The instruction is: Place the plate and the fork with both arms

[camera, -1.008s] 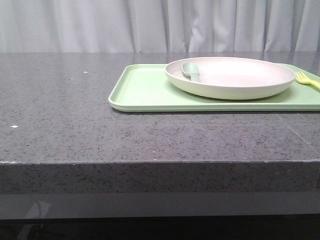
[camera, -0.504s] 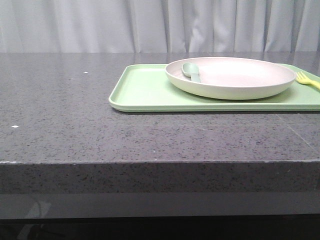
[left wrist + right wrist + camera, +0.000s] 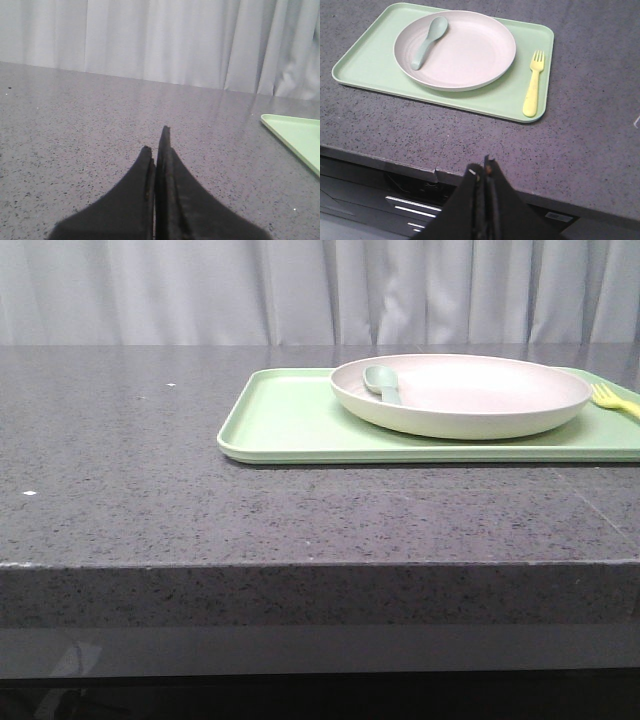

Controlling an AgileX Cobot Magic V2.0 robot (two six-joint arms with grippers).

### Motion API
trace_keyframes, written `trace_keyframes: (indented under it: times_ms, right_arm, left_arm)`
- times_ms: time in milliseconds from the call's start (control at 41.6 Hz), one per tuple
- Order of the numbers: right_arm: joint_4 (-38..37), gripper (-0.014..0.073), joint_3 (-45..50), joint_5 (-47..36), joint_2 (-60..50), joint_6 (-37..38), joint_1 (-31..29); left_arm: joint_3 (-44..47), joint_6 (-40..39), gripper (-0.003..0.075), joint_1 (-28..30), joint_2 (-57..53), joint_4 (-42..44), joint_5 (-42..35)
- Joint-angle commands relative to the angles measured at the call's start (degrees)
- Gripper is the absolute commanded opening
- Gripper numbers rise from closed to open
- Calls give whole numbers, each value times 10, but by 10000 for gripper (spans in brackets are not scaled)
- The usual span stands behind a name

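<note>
Counter (image 3: 130, 470): dark grey speckled stone, pale curtain (image 3: 200, 290) hung behind it.

Tray (image 3: 285, 420): flat, rectangular, light green, lay on the counter toward the robot's right side; its right end ran out of the front view.

Plate (image 3: 470, 390): large, round, cream-white, shallow with raised rim. Stood on the tray, covering the middle of it and leaving a bare strip of tray at either end.

Spoon (image 3: 382, 383): muted grey-green, lay inside the plate near its left rim, bowl end farther from the robot, handle toward the robot.

Fork (image 3: 533, 85): small, pale yellow, short tines. Lay flat on the tray on the strip to the right of the plate, just beside the plate rim and apart from it, tines pointing away from the robot. Only the tine end showed at the edge of the front view.

Left end effector (image 3: 159, 150): black fingers pressed together, nothing between them; held low over bare counter, well apart from the tray corner.

Right end effector (image 3: 482, 175): black fingers closed against each other, empty; held over the counter's near edge, well apart from tray, plate and fork.
</note>
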Motion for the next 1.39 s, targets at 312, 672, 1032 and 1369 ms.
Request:
trace_keyframes:
  times_ms: [312, 672, 1032, 1369]
  right_arm:
    - [-13, -68, 66, -141, -28, -5, -17]
    - [-2, -68, 440, -549, -191, -5, -38]
    - [-2, -68, 524, -636, -231, -5, -38]
    - [-2, -68, 524, -635, -231, -4, -38]
  left_arm:
    - [5, 1, -20, 1, -14, 0, -51]
    - [5, 1, -20, 1, -14, 0, -51]
    - [5, 1, -20, 1, -12, 0, -51]
    - [5, 1, -20, 1, -12, 0, -51]
